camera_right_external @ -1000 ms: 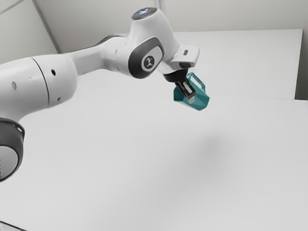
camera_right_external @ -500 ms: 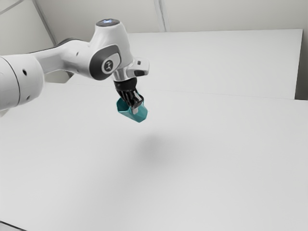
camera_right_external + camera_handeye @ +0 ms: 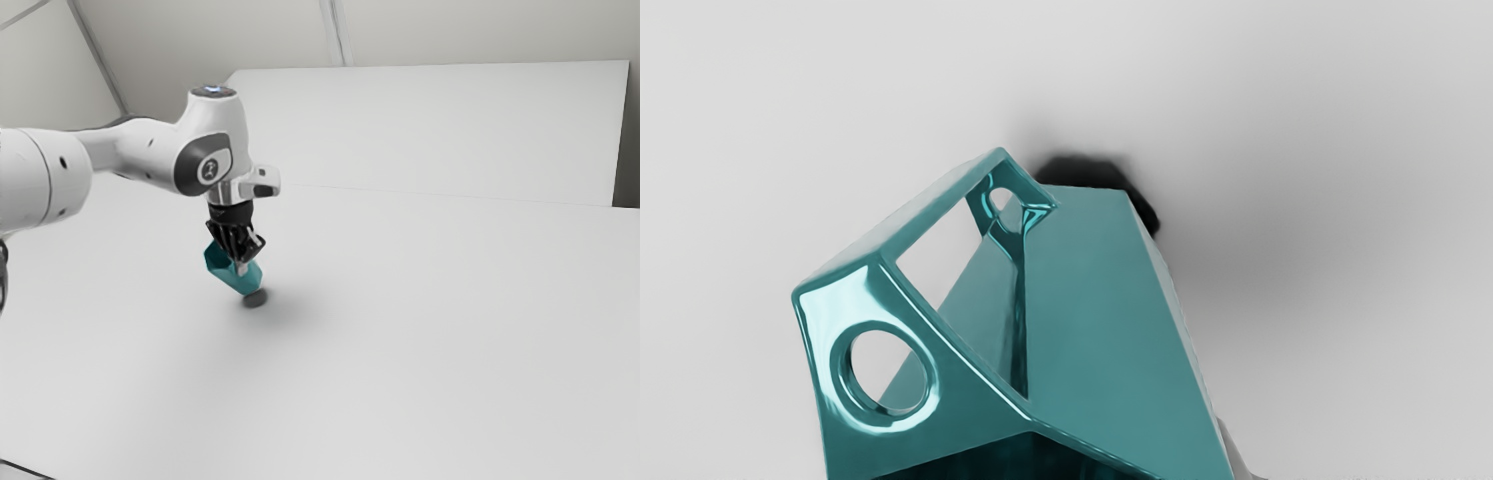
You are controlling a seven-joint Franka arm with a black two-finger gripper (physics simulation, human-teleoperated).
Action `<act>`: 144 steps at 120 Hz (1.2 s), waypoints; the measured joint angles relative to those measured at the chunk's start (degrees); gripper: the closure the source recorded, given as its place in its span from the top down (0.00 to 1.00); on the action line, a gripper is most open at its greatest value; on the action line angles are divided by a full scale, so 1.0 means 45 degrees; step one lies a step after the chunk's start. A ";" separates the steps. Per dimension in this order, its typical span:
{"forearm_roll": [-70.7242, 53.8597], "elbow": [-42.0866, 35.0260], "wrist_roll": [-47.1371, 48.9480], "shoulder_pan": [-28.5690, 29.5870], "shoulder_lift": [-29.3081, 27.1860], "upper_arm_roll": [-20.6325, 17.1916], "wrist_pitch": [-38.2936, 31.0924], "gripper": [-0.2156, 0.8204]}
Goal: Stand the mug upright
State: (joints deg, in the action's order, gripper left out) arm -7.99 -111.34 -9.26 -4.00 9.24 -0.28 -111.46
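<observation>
One teal faceted mug (image 3: 236,281), tilted, low over the white table (image 3: 450,340), its mouth angled up toward the exterior view's left; handle (image 3: 926,212) with round openings at its ends. One black two-finger gripper (image 3: 240,266), above the same table, fingers clamped on the mug.

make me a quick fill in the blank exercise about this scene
The gripper holds a mug coloured ____.
The mug is tilted, not standing ____.
Its handle is pierced by round ____.
The arm comes in from the exterior view's ____.

Missing words: teal; upright; holes; left.
</observation>
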 joint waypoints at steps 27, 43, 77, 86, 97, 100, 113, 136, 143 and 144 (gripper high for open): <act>-0.0309 -0.0371 0.0041 0.0251 0.0297 0.0067 0.0501 0.04; -0.0414 -0.0362 0.0007 0.0349 0.0587 0.0060 0.0754 0.04; -0.0426 -0.0357 -0.0151 0.0380 0.0820 0.0061 0.1121 0.28; -0.0411 -0.0359 -0.0203 0.0381 0.0798 0.0061 0.1162 0.43; -0.0407 -0.0349 -0.0260 0.0380 0.0684 0.0061 0.1196 0.56; -0.0408 -0.0341 -0.0274 0.0372 0.0625 0.0061 0.1202 0.58; -0.0411 -0.0301 -0.0318 0.0190 0.0012 0.0049 0.1216 0.67; -0.0291 0.0702 -0.0269 0.0002 -0.1162 0.0057 0.1171 0.74; -0.0264 0.1215 -0.0218 -0.0083 -0.1430 0.0109 0.1183 0.75; -0.0261 0.1278 -0.0212 -0.0094 -0.1465 0.0116 0.1193 0.75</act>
State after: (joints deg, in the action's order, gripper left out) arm -9.16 -105.59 -10.22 -4.43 2.65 0.25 -106.10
